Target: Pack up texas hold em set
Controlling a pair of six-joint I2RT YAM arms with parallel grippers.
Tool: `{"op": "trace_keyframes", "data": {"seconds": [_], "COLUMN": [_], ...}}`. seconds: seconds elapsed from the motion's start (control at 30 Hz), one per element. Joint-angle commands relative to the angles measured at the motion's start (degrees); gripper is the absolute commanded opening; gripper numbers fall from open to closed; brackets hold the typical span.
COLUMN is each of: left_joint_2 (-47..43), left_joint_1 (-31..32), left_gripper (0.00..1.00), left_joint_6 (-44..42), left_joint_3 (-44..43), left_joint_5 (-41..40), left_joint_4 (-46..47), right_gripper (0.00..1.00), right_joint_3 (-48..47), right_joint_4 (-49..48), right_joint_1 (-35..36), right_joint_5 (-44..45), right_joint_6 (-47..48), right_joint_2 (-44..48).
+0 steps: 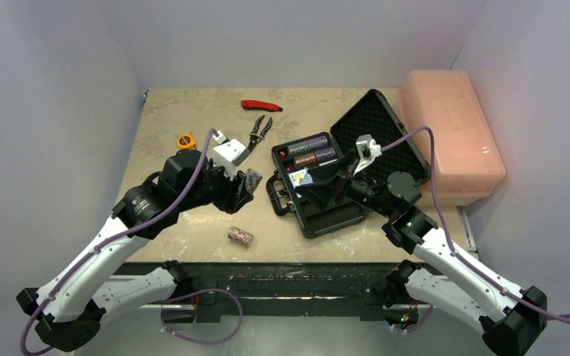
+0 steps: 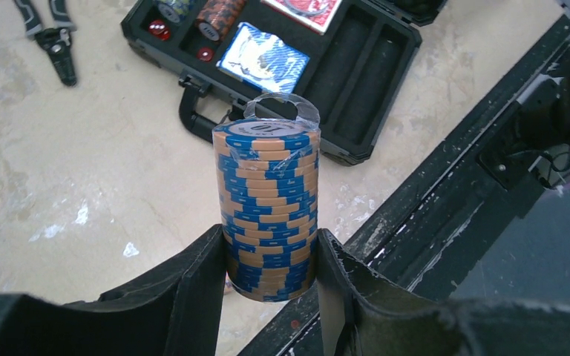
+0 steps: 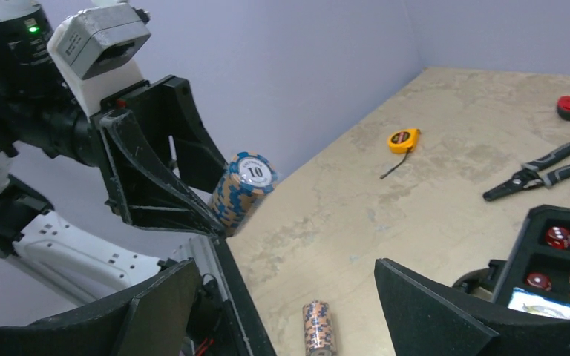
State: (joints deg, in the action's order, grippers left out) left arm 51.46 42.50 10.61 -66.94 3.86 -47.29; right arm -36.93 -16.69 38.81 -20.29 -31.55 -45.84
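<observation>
The black briefcase (image 1: 375,122) lies open at centre right, with its handle toward the left arm. It holds chip stacks (image 1: 308,148), a blue card deck (image 1: 301,177) and red dice (image 2: 157,28). The left wrist view also shows a red card deck (image 2: 304,9) and two empty slots (image 2: 371,67). My left gripper (image 1: 246,185) is shut on a blue-and-tan chip stack (image 2: 269,208), held in the air left of the case. Another chip stack (image 1: 240,236) lies on the table near the front edge. My right gripper (image 3: 289,311) is open and empty over the case's front half.
A large pink box (image 1: 453,133) stands at the far right beside the case lid. Pliers (image 1: 260,132), a red-handled tool (image 1: 261,105) and a yellow tape measure (image 1: 185,140) lie toward the back. A black rail (image 2: 445,222) runs along the table's near edge.
</observation>
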Motion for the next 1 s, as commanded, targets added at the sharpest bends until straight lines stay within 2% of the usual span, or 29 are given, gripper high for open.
{"op": "trace_keyframes", "data": {"seconds": [0.0,0.13,0.27,0.57,0.77,0.97], "left_joint_2": [-1.4,-3.8,-5.5,-7.3,-7.6,-8.2], "left_joint_1": [-0.7,-4.3,-5.6,-7.9,-8.7,-8.9], "left_gripper": [0.0,0.0,0.0,0.0,0.0,0.0], "left_joint_6": [-2.6,-1.2,0.0,3.0,4.3,5.1], "left_joint_3": [0.5,3.7,5.8,6.8,7.8,8.5], "left_joint_5": [6.3,10.0,15.2,26.7,33.4,35.5], "left_joint_4": [9.6,12.1,14.7,20.6,23.5,25.0], "right_gripper": [0.94,0.93,0.94,0.95,0.92,0.87], "right_joint_3": [0.4,0.2,1.6,0.4,-1.7,-4.8], "right_joint_4": [-8.4,-8.7,-14.9,-23.0,-26.8,-29.1], "right_joint_1": [-0.3,-0.2,-0.1,0.5,4.1,8.6], "right_joint_5": [-5.6,-9.1,-11.7,-10.3,-9.8,-8.8], "right_joint_6": [-0.7,-0.3,-2.5,-7.0,-7.7,-6.3], "right_joint_2": [-1.9,-5.1,-5.4,-8.4,-12.4,-15.7]}}
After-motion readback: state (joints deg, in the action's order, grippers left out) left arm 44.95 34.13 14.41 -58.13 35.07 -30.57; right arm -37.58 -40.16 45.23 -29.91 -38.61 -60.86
